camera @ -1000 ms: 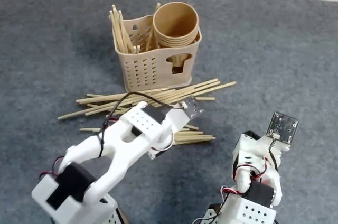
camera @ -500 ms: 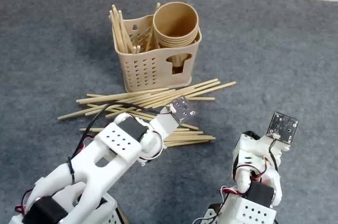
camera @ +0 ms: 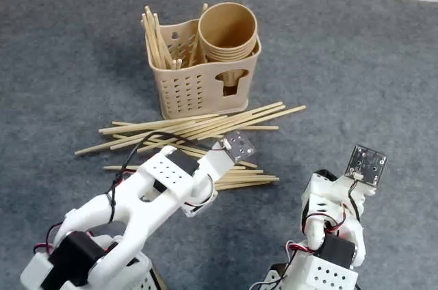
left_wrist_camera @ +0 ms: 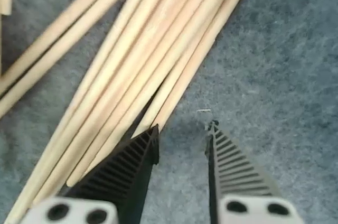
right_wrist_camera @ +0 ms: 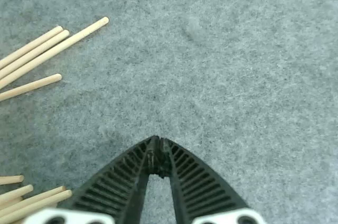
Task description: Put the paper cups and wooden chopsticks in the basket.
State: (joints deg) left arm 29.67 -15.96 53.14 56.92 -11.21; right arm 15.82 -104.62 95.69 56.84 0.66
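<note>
Grey mat (camera: 383,64) covers the table. Loose wooden chopsticks (camera: 191,129) lie scattered on it just in front of the basket (camera: 198,91), their long axes running roughly across the table. Low over the near bundle (left_wrist_camera: 158,60) hangs the left gripper (left_wrist_camera: 183,127), jaws spread. The sticks lie off to one jaw's side and the gap sits over bare mat, so a sideways shift seems needed before closing. Stacked paper cups (camera: 228,30) stand in the basket. The right gripper (right_wrist_camera: 158,145), jaws pressed together on nothing, is well apart from the sticks; the left arm is the nearer.
</note>
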